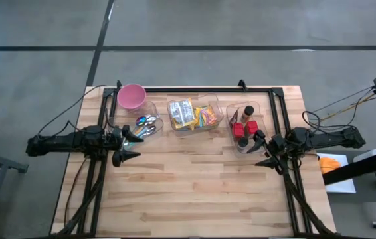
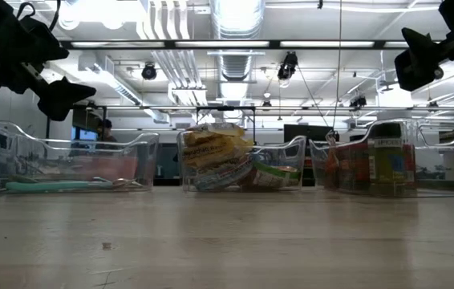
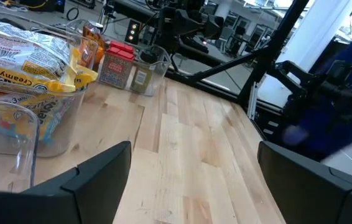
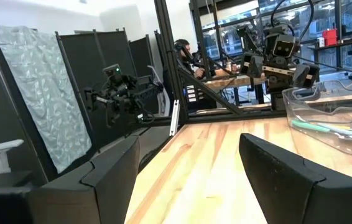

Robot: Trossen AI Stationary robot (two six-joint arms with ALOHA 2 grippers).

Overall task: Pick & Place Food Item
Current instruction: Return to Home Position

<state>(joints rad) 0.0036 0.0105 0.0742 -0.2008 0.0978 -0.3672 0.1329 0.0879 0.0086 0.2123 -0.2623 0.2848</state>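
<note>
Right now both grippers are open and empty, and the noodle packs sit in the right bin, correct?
Not quite. The high view shows the noodle packs in the middle bin; the right bin holds seasoning bottles. Left gripper and right gripper are open and empty.

1. Light wood-plank bench (image 1: 194, 179), boards running L–R.
2. Dark frame rail (image 1: 194, 89) along far edge.
3. Pink bowl (image 1: 131, 96) upright at far-left corner, just behind left bin.
4. Three clear bins in a row across far half: left bin (image 2: 66, 156), mid bin (image 2: 291, 156), right bin (image 2: 451, 148).
5. All flat on the boards, narrow gaps btw them, not touching.
</note>
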